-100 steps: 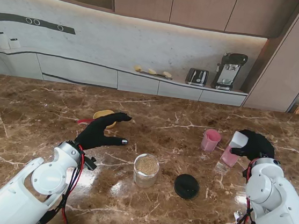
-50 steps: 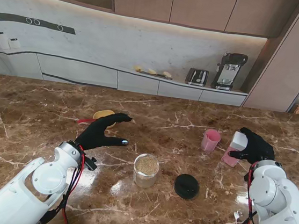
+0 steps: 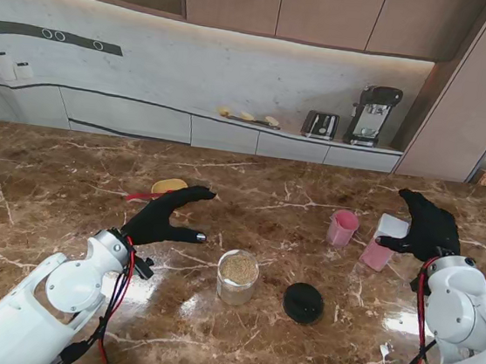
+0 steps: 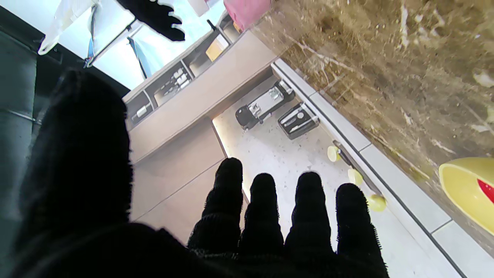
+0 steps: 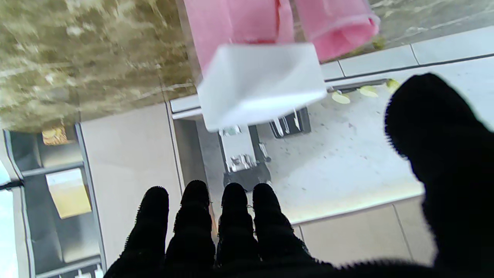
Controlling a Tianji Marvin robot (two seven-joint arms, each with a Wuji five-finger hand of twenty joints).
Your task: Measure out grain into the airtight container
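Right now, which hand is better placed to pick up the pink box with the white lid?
The right hand. It is open, right beside the pink box, thumb by its white top. The left hand is open near the yellow bowl, with the grain jar between it and the box.

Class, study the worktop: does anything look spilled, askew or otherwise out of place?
Nothing looks spilled. The one loose end: the black lid lies flat on the marble beside the open grain jar, to its right, not on it.

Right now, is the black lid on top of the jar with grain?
No, the black lid lies flat on the table to the right of the open jar.
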